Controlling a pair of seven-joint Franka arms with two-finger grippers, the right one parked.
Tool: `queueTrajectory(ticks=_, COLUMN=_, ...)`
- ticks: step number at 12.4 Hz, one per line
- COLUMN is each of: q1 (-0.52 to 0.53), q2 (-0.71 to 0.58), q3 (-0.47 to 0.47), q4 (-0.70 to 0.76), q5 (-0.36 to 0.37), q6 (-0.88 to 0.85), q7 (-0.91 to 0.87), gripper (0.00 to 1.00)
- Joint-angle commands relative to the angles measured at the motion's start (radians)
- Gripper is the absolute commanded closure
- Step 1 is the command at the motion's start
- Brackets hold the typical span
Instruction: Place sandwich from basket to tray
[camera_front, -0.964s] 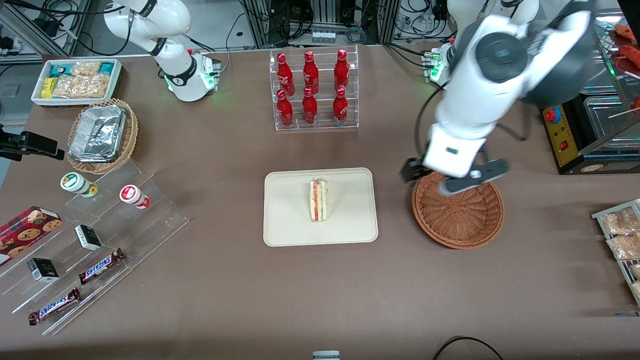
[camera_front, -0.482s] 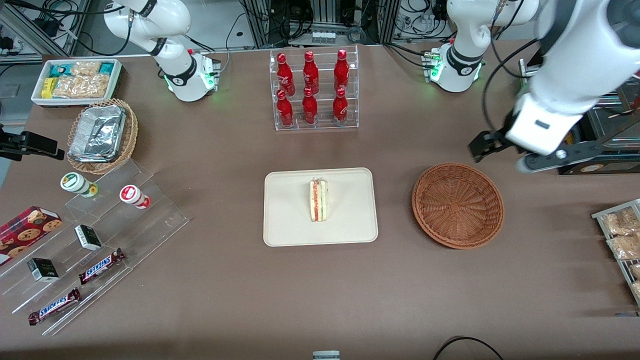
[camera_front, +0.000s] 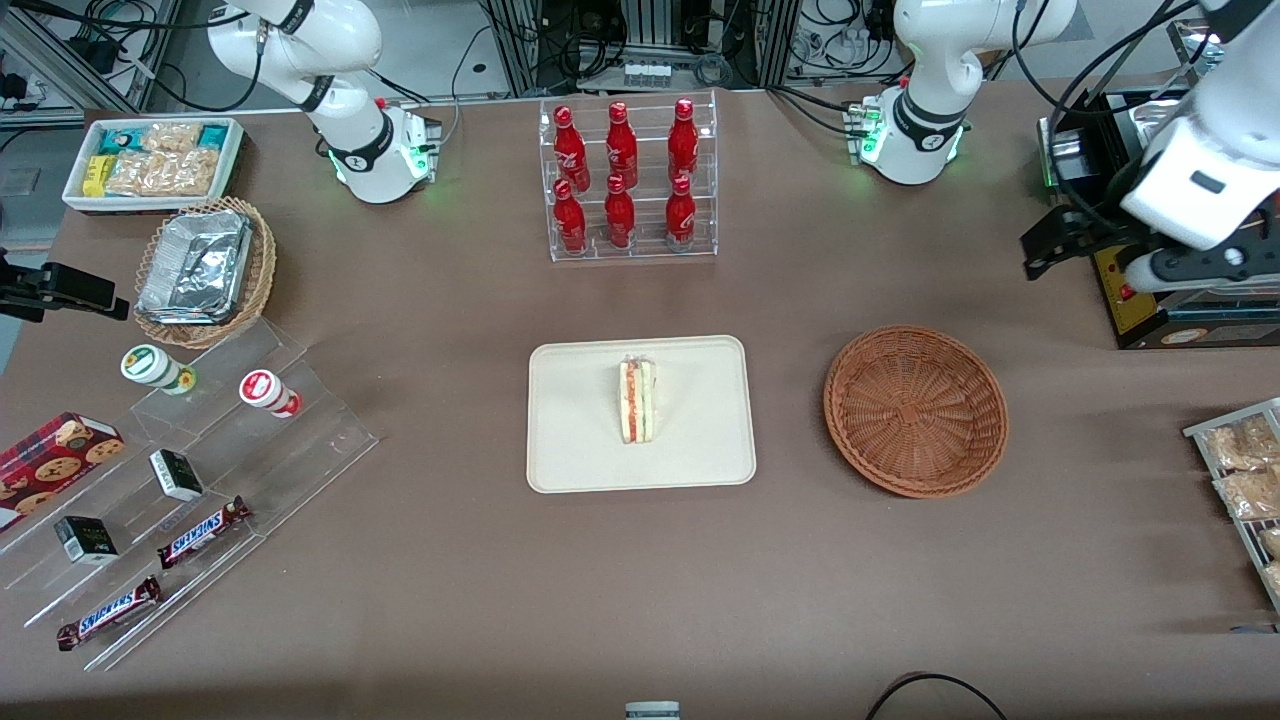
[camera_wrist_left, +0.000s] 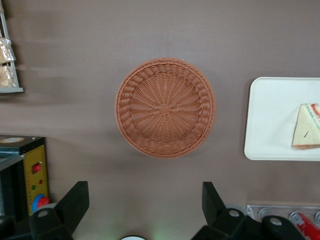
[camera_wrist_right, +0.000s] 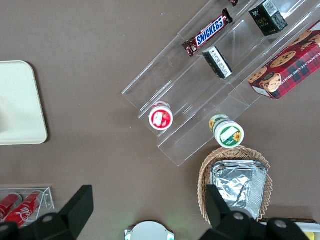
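White left arm raised high toward working arm's end of table, gripper (camera_wrist_left: 142, 210) spread wide, holding nothing, well above basket (camera_front: 916, 410). Sandwich (camera_front: 636, 401) lies mid-tray (camera_front: 700, 455): clear-wrapped white wedge, orange-red and pale green layers showing. Reddish-brown wicker basket beside tray.

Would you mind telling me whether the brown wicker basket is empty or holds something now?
Empty: the basket shows bare weave; the sandwich lies on the tray. The open tool hovers above the table.
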Motion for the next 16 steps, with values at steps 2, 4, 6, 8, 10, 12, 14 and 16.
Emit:
queueTrajectory(ticks=2, q1=-0.018, q2=0.027, q3=0.020, q4=0.056, q5=-0.012, q6=-0.011, q7=0.052, gripper=0.00)
queueTrajectory(ticks=4, q1=-0.043, q2=0.076, q3=0.049, q4=0.110, q5=-0.013, q6=-0.002, q7=0.054, gripper=0.00)
queueTrajectory(ticks=6, q1=-0.059, q2=0.150, q3=0.052, q4=0.215, q5=-0.007, q6=-0.014, q7=0.047, gripper=0.00)
queueTrajectory(ticks=8, q1=-0.069, q2=0.130, q3=0.064, q4=0.205, q5=-0.003, q6=-0.039, q7=0.061, gripper=0.00)
queueTrajectory(ticks=10, q1=-0.076, q2=0.069, q3=0.095, q4=0.140, q5=-0.010, q6=-0.045, q7=0.066, gripper=0.00)
queueTrajectory(ticks=12, q1=-0.086, q2=0.017, q3=0.108, q4=0.063, q5=-0.012, q6=-0.016, q7=0.064, gripper=0.00)
queueTrajectory(ticks=14, q1=-0.086, q2=0.013, q3=0.111, q4=0.059, q5=-0.016, q6=-0.027, q7=0.080, gripper=0.00)
queueTrajectory(ticks=16, q1=-0.086, q2=0.001, q3=0.111, q4=0.056, q5=-0.012, q6=-0.037, q7=0.083, gripper=0.00)
